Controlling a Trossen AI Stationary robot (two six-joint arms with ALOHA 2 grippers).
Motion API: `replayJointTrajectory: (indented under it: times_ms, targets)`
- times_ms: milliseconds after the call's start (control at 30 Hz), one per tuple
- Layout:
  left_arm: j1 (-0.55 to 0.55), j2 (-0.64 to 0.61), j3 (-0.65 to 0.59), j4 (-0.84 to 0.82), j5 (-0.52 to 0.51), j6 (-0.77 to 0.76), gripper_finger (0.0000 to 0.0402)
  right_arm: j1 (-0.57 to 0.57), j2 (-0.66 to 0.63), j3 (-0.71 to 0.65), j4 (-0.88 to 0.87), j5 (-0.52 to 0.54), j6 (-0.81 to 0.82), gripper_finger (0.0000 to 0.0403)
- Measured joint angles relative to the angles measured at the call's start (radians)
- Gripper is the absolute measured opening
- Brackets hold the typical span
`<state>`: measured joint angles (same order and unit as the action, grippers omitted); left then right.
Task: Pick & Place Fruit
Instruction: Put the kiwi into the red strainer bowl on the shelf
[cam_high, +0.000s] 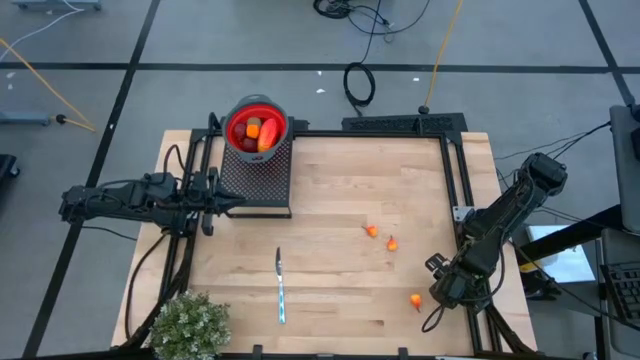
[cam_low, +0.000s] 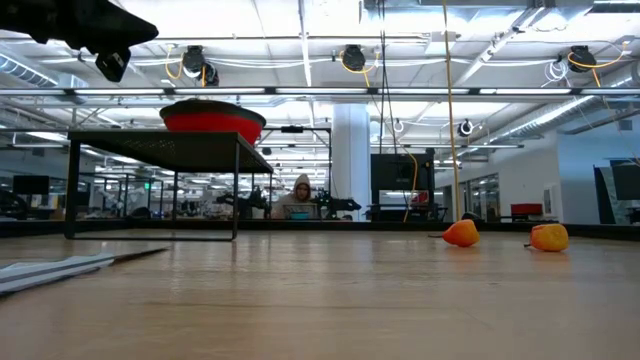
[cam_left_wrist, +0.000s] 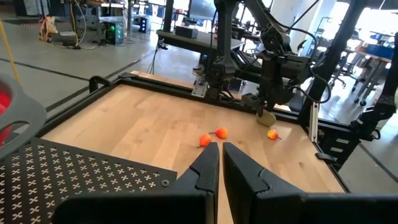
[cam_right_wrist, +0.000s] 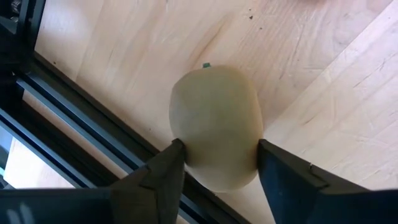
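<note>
— Filling the right wrist view, what is that pale thing?

— One kiwi-like oval (cam_right_wrist: 216, 127), brownish green, sitting between the two fingers (cam_right_wrist: 158, 171) of the right gripper (cam_right_wrist: 217, 163). Both fingers press against its sides, so the gripper is closed on it. Its long axis runs roughly along the fingers, and a small green speck shows at the far end.

— Where is that on the worktop?

— At the right near corner of the worktop (cam_high: 340, 200), just beside the dark frame rail. From above, the right gripper (cam_high: 440, 285) hides the oval itself. One tiny orange bit (cam_high: 416, 299) lies just beside the gripper, and two more orange bits (cam_high: 372, 231) (cam_high: 392, 244) lie nearer the middle, close together.

— And the other arm?

— Its left gripper (cam_high: 232, 200) waits at the left side, level with the front edge of a dark perforated stand (cam_high: 262, 175). In its own wrist view the fingers (cam_left_wrist: 205, 168) are nearly together, with only a narrow slit between them and nothing held.

— Any other fruit?

— A red bowl (cam_high: 237, 113) on the far end of the stand holds an elongated red-orange fruit (cam_high: 267, 134), tilted, beside other pieces I cannot tell apart. A knife (cam_high: 281, 288) lies towards the near edge, pointing away from it, and a bushy plant (cam_high: 188, 322) stands at the left near corner.
</note>
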<state>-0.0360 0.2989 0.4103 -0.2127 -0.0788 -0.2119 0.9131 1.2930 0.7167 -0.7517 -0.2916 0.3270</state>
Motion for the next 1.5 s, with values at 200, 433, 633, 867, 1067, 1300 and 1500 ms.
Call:
replayJointTrajectory:
  times_ms: [200, 433, 633, 867, 1067, 1300, 1500]
  targets:
    - [0.0, 0.0, 0.0, 0.0, 0.0, -0.005, 0.0019, -0.008, 0.001, -0.001, -0.001, 0.002, 0.006, 0.0174]
    - [0.0, 0.0, 0.0, 0.044, 0.0, -0.011, 0.0019, -0.029, -0.036, -0.004, -0.012, 0.028, 0.046, 0.0174]
    - [0.0, 0.0, 0.0, 0.107, 0.001, -0.015, 0.0019, -0.05, -0.106, -0.004, -0.012, 0.109, 0.103, 0.0174]
    - [0.0, 0.0, 0.001, 0.22, 0.001, -0.039, 0.0019, -0.104, -0.206, -0.003, -0.016, 0.213, 0.182, 0.0174]
    - [0.0, 0.002, 0.001, 0.28, 0.002, -0.062, 0.0019, -0.172, -0.294, -0.001, -0.006, 0.344, 0.226, 0.0173]
    - [0.0, 0.029, 0.001, 0.303, 0.002, -0.137, 0.0019, -0.268, -0.371, 0.0, 0.148, 0.506, 0.185, 0.0173]
    - [0.0, 0.116, 0.001, 0.394, 0.021, -0.131, 0.0019, -0.365, -0.389, 0.0, 0.367, 0.584, 0.062, 0.0173]
